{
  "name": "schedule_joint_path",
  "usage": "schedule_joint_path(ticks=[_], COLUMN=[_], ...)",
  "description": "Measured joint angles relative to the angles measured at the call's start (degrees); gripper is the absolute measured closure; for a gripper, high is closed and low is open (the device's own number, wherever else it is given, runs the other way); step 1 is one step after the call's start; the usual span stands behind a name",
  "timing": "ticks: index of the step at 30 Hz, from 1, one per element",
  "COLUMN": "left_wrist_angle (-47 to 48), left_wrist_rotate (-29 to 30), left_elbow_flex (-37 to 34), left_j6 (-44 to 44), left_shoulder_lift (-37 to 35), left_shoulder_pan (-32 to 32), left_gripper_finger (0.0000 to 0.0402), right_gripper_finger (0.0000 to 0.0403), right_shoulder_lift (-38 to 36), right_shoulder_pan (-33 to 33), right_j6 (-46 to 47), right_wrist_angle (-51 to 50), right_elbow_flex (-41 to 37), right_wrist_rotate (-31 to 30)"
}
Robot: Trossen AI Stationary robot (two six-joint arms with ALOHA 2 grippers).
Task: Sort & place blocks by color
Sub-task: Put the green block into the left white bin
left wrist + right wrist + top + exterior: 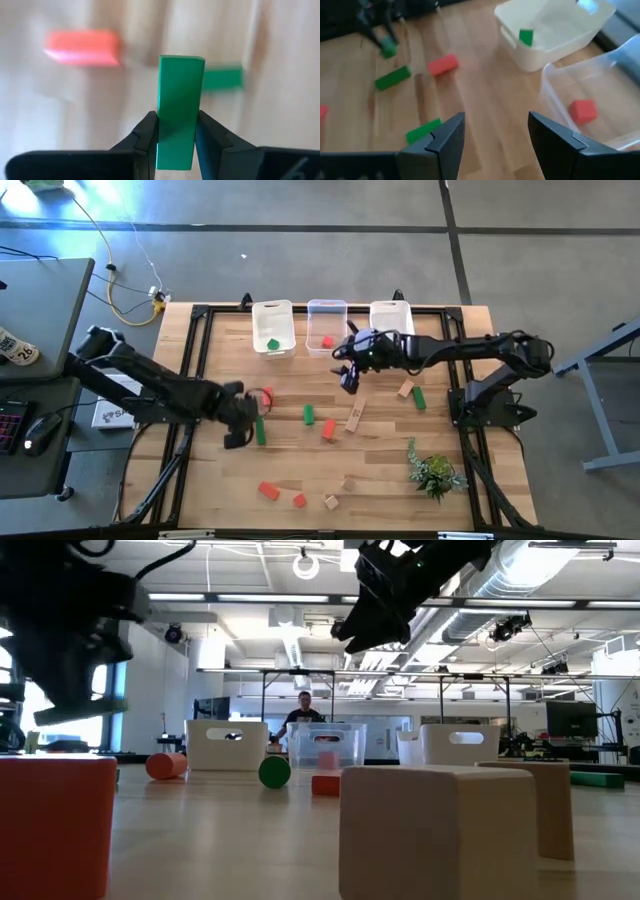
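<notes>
Left gripper (176, 137) has its fingers pinching a green bar (178, 107), about nine o'clock of the table (380, 490)'s middle. Pickup looks done; the carry comes next, toward the bin (273, 327) at eleven o'clock holding a green block (273, 344). Right gripper (496, 131) hangs near the middle bin (600, 95), fingers spread, nothing held.

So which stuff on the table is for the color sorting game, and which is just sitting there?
For the game:
- green bar clamped in the left gripper
- loose red, green and tan blocks
- three bins, one holding a green block, one a red block
- right gripper, jaws open, near the bins

Just sitting there:
- small leafy plant
- cables on the floor
</notes>
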State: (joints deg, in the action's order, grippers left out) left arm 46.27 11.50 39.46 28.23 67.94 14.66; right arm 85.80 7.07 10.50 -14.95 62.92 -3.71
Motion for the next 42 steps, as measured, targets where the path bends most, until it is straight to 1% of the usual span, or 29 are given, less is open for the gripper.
schedule_joint_path(ticks=[4,9,11,13,18,20,24,28,31,35,39,42], left_wrist_angle=[-1.4,-6.3,-9.2,-13.0,-22.3,-25.2,-28.1,-28.7,-29.4,-30.4,-31.5,-32.3], left_wrist_rotate=[5.8,12.2,13.6,13.7,13.5,12.6,9.7,8.2,7.6,3.2,1.0,0.9], left_elbow_flex=[0.0,0.0,0.0,0.0,0.0,0.0,0.0,0.0,0.0,0.0,0.0,0.0], left_j6=[-4.4,-9.8,-11.1,-12.8,-17.9,-19.6,-21.2,-22.9,-23.9,-23.3,-21.9,-19.7], left_shoulder_lift=[-2.7,-3.8,-3.8,-3.8,-3.8,-3.8,-3.6,-2.7,-1.1,2.0,5.0,6.4], left_shoulder_pan=[-5.9,-14.9,-18.7,-22.5,-31.6,-34.9,-40.9,-46.0,-49.2,-52.6,-53.9,-54.1], left_gripper_finger=[0.0332,0.0332,0.0327,0.0324,0.0324,0.0324,0.0323,0.0322,0.0322,0.0321,0.0316,0.0300], right_gripper_finger=[0.0199,0.0199,0.0199,0.0199,0.0199,0.0199,0.0199,0.0199,0.0199,0.0199,0.0199,0.0199], right_shoulder_lift=[0.0,0.0,0.0,0.0,0.0,0.0,0.0,0.0,0.0,0.0,0.0,0.3], right_shoulder_pan=[-2.4,-5.2,-6.4,-7.6,-10.5,-11.4,-13.8,-16.9,-19.5,-23.6,-27.8,-30.6], right_j6=[2.6,6.5,8.1,9.9,11.8,13.3,17.0,20.2,22.5,26.1,29.4,30.6], right_wrist_angle=[-1.4,-2.8,-3.1,-3.4,-3.7,-4.1,-4.9,-5.6,-5.6,-5.6,-5.6,-5.6], right_elbow_flex=[0.0,0.0,0.0,0.0,0.0,0.0,0.0,0.0,0.0,0.0,0.0,0.0], right_wrist_rotate=[-2.2,-2.3,-2.3,-2.3,-2.3,-2.7,-5.2,-5.3,-5.4,-8.5,-11.7,-13.1])
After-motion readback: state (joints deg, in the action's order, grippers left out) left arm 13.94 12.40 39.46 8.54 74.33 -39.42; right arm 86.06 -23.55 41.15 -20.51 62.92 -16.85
